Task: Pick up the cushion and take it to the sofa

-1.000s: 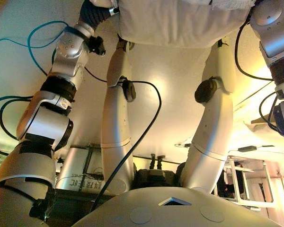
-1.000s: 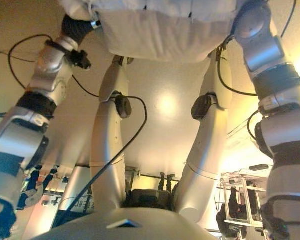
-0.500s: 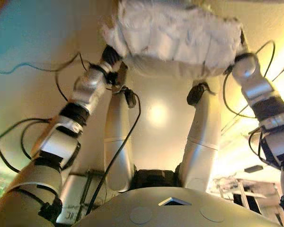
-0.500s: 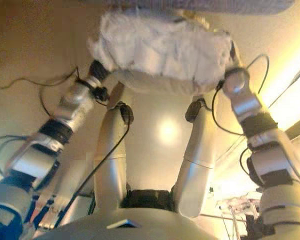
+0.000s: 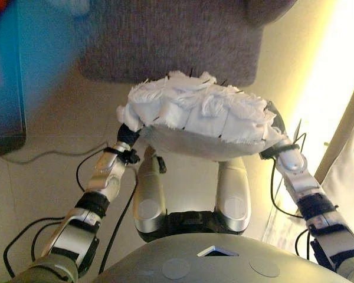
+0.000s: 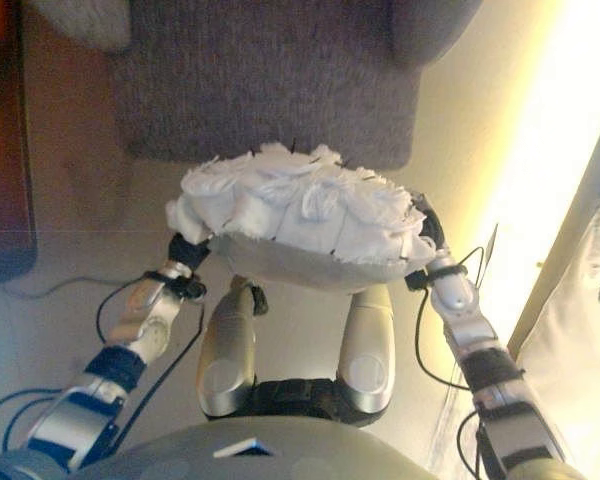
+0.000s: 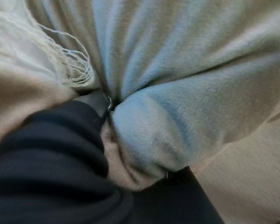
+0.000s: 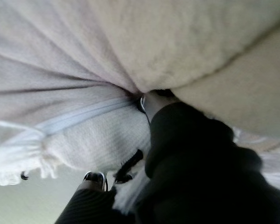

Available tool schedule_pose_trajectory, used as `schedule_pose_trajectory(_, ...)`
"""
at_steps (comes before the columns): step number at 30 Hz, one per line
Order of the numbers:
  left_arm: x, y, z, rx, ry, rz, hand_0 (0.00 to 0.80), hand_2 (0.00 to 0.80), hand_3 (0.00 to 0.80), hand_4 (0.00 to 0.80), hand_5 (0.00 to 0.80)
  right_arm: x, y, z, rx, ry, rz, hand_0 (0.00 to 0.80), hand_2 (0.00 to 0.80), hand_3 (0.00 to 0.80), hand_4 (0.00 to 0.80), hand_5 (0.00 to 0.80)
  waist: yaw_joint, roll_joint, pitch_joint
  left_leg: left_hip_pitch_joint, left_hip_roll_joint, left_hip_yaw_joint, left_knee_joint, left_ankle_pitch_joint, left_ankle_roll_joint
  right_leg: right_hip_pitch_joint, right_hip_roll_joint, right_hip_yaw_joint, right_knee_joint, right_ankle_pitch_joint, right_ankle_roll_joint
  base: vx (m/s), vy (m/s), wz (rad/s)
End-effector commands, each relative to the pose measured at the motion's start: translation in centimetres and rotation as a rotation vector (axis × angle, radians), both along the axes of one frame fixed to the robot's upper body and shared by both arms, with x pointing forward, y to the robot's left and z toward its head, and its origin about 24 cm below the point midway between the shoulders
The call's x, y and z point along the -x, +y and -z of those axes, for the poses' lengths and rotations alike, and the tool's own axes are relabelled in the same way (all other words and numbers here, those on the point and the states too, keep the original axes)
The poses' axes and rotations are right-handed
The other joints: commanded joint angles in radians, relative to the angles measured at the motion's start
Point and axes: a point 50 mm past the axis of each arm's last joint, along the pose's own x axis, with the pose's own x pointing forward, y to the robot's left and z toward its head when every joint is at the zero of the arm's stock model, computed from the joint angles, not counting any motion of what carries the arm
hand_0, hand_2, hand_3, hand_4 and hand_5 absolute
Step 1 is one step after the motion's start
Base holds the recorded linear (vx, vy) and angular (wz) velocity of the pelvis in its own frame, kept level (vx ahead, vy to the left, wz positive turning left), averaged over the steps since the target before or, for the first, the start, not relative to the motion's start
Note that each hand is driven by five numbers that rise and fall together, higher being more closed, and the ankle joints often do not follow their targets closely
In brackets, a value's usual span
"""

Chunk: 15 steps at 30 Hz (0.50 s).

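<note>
A white cushion (image 5: pixel 200 115) with a shaggy fringed top and a smooth pale underside hangs between my two hands, above the floor. My left hand (image 5: pixel 127 134) grips its left end and my right hand (image 5: pixel 276 127) its right end. In the left wrist view the cloth (image 7: pixel 186 93) bunches into folds that run into my left hand (image 7: pixel 51 140). The right wrist view shows the same gathering of cloth (image 8: pixel 84 56) at my right hand (image 8: pixel 191 140). The grey sofa (image 5: pixel 171 41) stands just beyond the cushion, its seat edge close to the cushion's far side.
The sofa's armrest (image 5: pixel 265 9) rises at the far right. The other armrest rises at the sofa's far left. A dark blue piece of furniture (image 5: pixel 3 76) stands to the left. White cloth (image 5: pixel 348 171) hangs at the right beside a bright strip of floor.
The camera has swung up from the floor towards the sofa. The cushion, earlier at the top edge, now shows whole with its fringed top, held out in front of the sofa.
</note>
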Motion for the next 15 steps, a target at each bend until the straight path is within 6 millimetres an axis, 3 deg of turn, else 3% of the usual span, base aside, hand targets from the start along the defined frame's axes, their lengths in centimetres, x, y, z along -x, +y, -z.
schedule_pose_trajectory(1,0.5,-2.3,-1.7,0.096,-0.091,0.126,0.800,0.800,0.800,0.800,0.800,-0.1,1.7,-2.9,-0.021,-0.144,-0.076,0.800,0.800,0.800,0.800,0.800,0.039,-0.023,-0.102,-0.077,0.010,-0.078,0.048,-0.018,0.010,0.087,-0.041,-0.004,-0.024,-0.051,0.085,0.144,0.035,-0.17)
schedule_pose_trajectory(8,3.1,-1.9,-1.7,0.050,-0.078,0.025,0.800,0.800,0.800,0.800,0.800,3.6,1.7,-1.5,-0.072,-0.086,-0.046,0.800,0.800,0.800,0.800,0.800,0.034,-0.026,-0.284,0.146,0.010,-0.033,-0.015,-0.046,0.024,0.326,-0.051,-0.020,-0.103,-0.074,0.082,0.274,0.035,-0.03)
schedule_pose_trajectory(15,5.3,-1.5,-1.8,0.104,-0.072,-0.079,0.800,0.800,0.800,0.800,0.800,5.7,3.1,-1.4,-0.176,-0.078,-0.066,0.800,0.800,0.800,0.800,0.800,0.032,-0.025,-0.369,0.300,0.010,-0.010,-0.104,-0.060,0.036,0.462,-0.047,-0.028,-0.166,-0.081,0.088,0.171,0.023,0.01)
